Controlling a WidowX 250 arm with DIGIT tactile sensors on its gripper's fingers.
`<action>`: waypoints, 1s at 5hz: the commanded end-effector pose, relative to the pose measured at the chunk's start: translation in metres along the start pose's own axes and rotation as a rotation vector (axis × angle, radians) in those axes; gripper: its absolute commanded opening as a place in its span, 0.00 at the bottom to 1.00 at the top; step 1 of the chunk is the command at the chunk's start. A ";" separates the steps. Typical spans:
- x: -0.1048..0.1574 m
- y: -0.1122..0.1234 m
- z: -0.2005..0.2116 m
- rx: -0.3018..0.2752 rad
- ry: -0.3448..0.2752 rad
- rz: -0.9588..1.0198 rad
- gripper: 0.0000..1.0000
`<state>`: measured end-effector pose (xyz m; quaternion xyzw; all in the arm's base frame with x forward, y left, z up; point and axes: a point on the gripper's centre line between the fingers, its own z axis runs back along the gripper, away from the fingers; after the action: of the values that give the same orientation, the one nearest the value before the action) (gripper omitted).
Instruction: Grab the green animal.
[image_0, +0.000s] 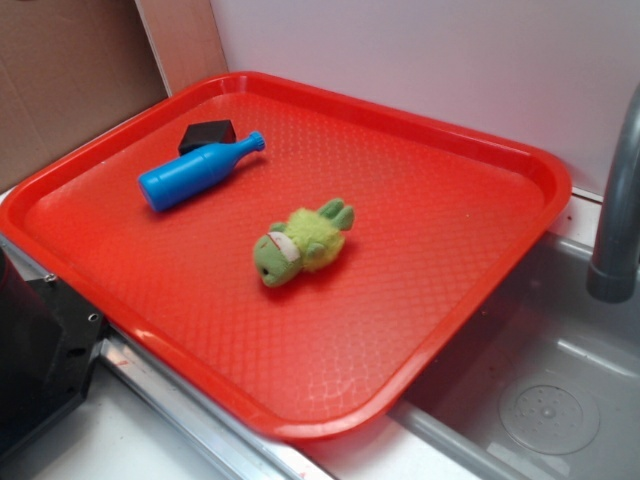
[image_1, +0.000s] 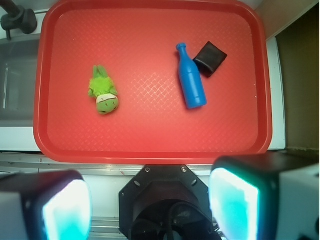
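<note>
Green animal (image_0: 300, 243) (image_1: 103, 93) — I see it lying on its side near the middle of the red tray (image_0: 430, 290) (image_1: 150, 135), untouched. Blue bottle (image_0: 197, 173) (image_1: 190, 76) lies flat, well apart from it, its neck just beside a small black block (image_0: 208, 134) (image_1: 210, 58). The tray sits over a grey sink (image_0: 560, 390). Tool (image_1: 150, 205) — in my wrist view its two fingers (image_1: 235, 205) stand spread wide at the tray's near edge, gripping nothing.

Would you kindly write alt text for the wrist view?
A green plush frog lies left of centre on a red tray, apart from a blue bottle lying beside a small black object at upper right.
</note>
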<state>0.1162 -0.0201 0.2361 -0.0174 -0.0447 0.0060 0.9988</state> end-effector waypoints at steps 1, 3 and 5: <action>0.000 0.000 0.000 0.000 0.000 0.000 1.00; 0.022 -0.018 -0.040 -0.051 -0.064 0.139 1.00; 0.043 -0.046 -0.095 -0.107 -0.037 0.114 1.00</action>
<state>0.1664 -0.0657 0.1406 -0.0717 -0.0486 0.0654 0.9941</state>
